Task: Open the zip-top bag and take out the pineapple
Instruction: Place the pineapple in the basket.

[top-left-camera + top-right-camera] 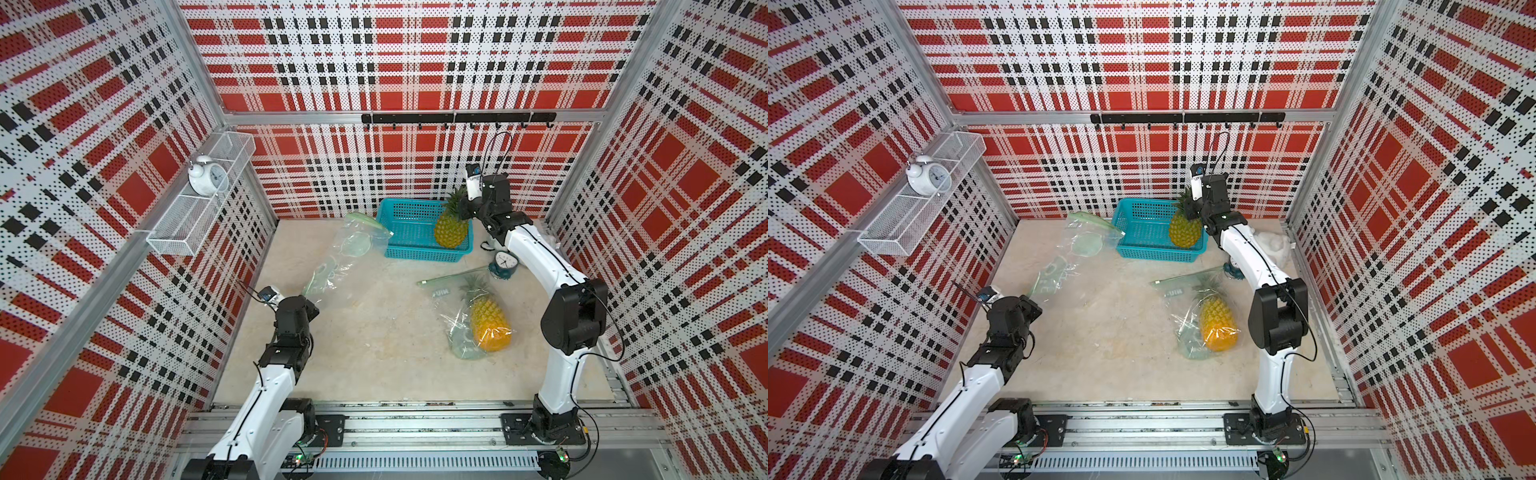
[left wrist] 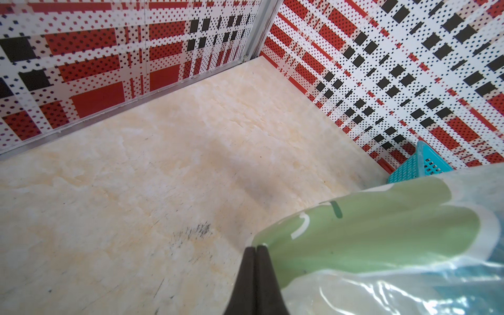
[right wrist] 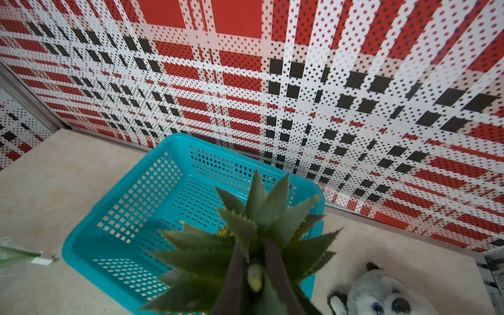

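Now my right jaws are clenched on the green leaves of the pineapple (image 1: 451,230), holding it upright over the blue basket (image 1: 424,252) at the back of the tabletop (image 1: 374,332). My left jaws are pinched shut on a corner of the empty zip-top bag (image 1: 349,249). A second pineapple (image 1: 490,324) lies in another bag (image 1: 459,332) nearby.

Robot test cell in a lab, not a home. Walls at 9, 12 & 3 o'clock are perforated panels printed in red-white-black plaid (image 1: 415,62), set in bare aluminium frame posts (image 1: 195,62). At 6 o'clock, an aluminium base rail (image 1: 415,428) w/ 2 white-and-black robot arms: left arm (image 1: 266,386), right arm (image 1: 540,257). Beige marble-look worktop (image 1: 374,332) in the middle. Black hook bar (image 1: 457,118) at 12.
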`<state>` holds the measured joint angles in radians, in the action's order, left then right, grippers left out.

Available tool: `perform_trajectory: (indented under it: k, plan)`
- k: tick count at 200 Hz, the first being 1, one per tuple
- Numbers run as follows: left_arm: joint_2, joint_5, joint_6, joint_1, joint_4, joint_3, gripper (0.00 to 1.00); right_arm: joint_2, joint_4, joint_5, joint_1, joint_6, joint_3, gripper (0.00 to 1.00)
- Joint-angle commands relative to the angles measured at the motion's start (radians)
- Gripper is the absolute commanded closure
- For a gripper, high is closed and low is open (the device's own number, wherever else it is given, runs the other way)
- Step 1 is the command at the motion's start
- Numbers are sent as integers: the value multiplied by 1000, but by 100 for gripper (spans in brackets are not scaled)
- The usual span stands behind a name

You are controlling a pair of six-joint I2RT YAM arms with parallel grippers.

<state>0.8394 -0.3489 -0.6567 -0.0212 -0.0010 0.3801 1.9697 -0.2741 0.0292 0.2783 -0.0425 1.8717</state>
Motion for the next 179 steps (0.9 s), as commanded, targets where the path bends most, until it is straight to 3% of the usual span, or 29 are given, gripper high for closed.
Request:
perform_trajectory:
  k: [1,179]
  plan:
    - [-13,2,19,12,-11,-12,100,11,15,3,-7,-1,73,100]
    - [-13,22,25,17,1,-12,100,111,-137,6,-7,24,142,97]
